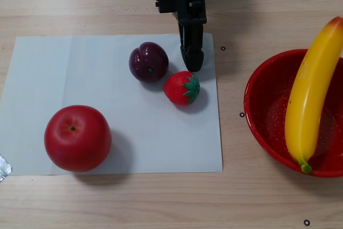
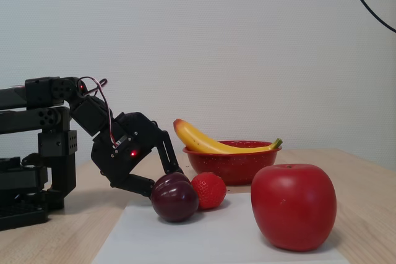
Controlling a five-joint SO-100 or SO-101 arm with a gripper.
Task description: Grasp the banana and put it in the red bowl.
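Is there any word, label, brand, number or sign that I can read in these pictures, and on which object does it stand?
No readable text in either view.
White paper sheet: blank.
Glossy red speckled enamel bowl, long yellow plastic banana, big red apple, dark purple plum, red strawberry: no label or sticker shows.
Black robot arm: only a small red light, no lettering visible.
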